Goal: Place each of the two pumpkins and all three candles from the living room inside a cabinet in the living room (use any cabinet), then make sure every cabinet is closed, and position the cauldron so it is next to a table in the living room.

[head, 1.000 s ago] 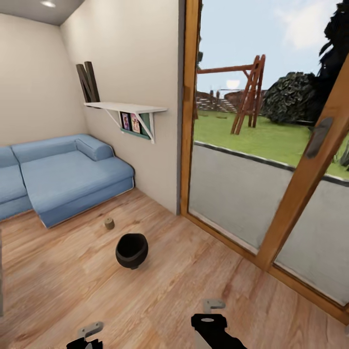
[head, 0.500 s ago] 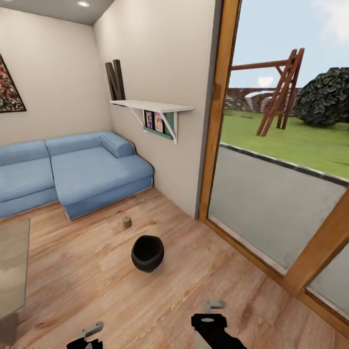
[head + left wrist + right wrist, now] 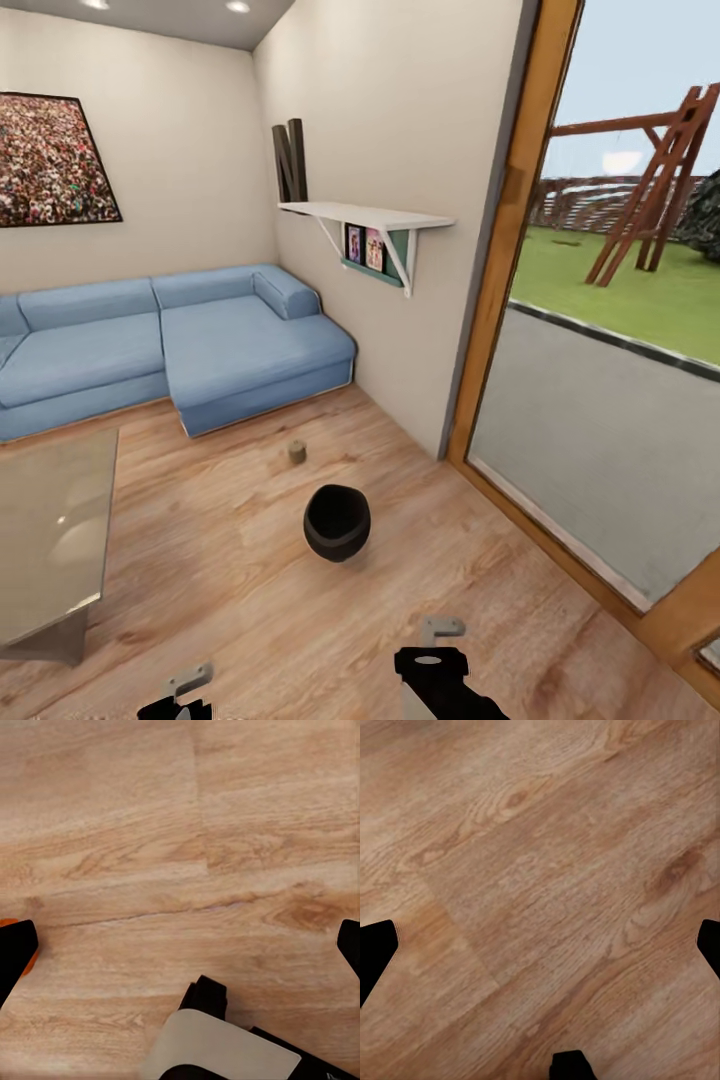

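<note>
The black cauldron point(image 3: 337, 522) stands on the wooden floor mid-room, mouth tipped toward me. One small olive-brown candle point(image 3: 297, 452) stands on the floor just beyond it, toward the sofa. My left gripper point(image 3: 180, 952) hangs open over bare floor, with nothing between its fingers. An orange sliver point(image 3: 32, 949) peeks out behind one left fingertip; it may be a pumpkin, but I cannot tell. My right gripper point(image 3: 540, 945) is also open and empty above the floorboards. Both arms sit low at the head view's bottom edge, well short of the cauldron. The cabinet is out of view.
A glass-topped table point(image 3: 50, 520) stands at the left. A blue corner sofa point(image 3: 180, 350) lines the back wall under a painting point(image 3: 50, 160). A white wall shelf point(image 3: 365, 215) juts out at the right, beside the wood-framed glass door point(image 3: 600, 440).
The camera has swung left, so the whole picture shifted right: the table and painting came into view. Cauldron and candle kept their places on the floor. Both arms look unchanged.
</note>
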You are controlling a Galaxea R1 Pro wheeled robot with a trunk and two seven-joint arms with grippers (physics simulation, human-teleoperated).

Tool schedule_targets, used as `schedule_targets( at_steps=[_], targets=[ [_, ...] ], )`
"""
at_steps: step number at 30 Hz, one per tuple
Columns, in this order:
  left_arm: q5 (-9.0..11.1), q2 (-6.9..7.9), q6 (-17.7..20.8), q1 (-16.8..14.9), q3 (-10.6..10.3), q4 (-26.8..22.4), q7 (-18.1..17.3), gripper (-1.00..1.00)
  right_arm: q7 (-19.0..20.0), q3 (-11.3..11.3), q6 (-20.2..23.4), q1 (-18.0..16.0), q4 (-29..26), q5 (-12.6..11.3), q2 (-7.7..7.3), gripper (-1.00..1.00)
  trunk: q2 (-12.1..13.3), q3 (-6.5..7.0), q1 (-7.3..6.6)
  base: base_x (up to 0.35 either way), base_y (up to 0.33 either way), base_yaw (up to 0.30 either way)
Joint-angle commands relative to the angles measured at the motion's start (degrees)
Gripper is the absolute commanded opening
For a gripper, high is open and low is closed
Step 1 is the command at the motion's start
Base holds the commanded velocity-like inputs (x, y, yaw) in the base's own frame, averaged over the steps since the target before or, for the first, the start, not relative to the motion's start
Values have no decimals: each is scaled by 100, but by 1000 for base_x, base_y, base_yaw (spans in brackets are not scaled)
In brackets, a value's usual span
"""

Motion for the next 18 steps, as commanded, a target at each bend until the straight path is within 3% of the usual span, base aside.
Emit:
schedule_targets(
  at_steps=[1,6,18],
  targets=[
    [0,-1,0,0,0,0,0,100,0,-1,0,0,0,0,0,100,0,-4,0,93,0,274],
    [0,-1,0,0,0,0,0,100,-7,0,-38,0,0,17,0,100,0,-27,0,93,0,176],
    [0,0,0,0,0,0,0,100,-3,2,-49,0,0,27,0,100,0,-29,0,120,3,5]
  ],
)
